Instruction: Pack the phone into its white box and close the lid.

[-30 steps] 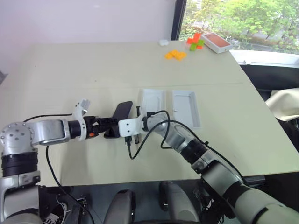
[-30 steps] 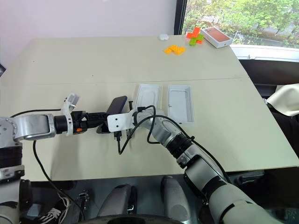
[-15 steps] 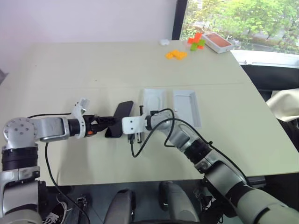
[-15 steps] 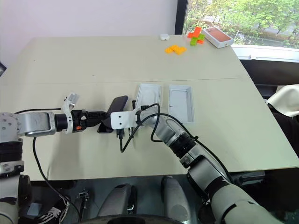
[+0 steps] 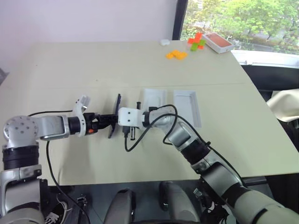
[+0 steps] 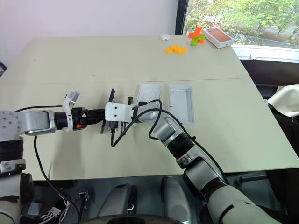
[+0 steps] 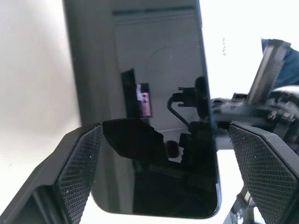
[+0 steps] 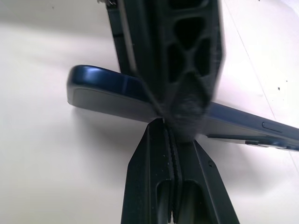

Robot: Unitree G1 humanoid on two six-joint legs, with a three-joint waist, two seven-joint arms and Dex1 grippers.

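Item 1, the white box (image 5: 154,101): shallow tray lying flat near mid-table, lengthwise toward the window, nothing visible inside it. Item 2, the lid (image 5: 186,107): second shallow white shell just beside the box at its 3 o'clock, parallel, open side up, likewise holding nothing. Item 3, orange-topped white box (image 5: 217,42): at the far edge of the table (image 5: 70,65), toward 1 o'clock from the tray pair, closed. Loose orange and green blocks (image 5: 184,48) lie scattered just beside it at its 9 o'clock. Item 4, the phone (image 5: 115,115): outside both containers, at 9 o'clock from the white box, raised off the table and standing on edge so that it shows as a thin dark sliver. Left gripper (image 5: 111,120): fingers spread wide across the phone's width, gripping it by its long edges; the left wrist view shows the glossy face between the two textured pads (image 7: 80,168). Right gripper (image 8: 170,119): fingers pressed fully together, tips against the phone's blue side. Change from a second ago: the phone then lay tilted with its broad dark face in view; it has since turned up onto its edge, and the right gripper has shifted slightly toward 9 o'clock. Box and lid unmoved.
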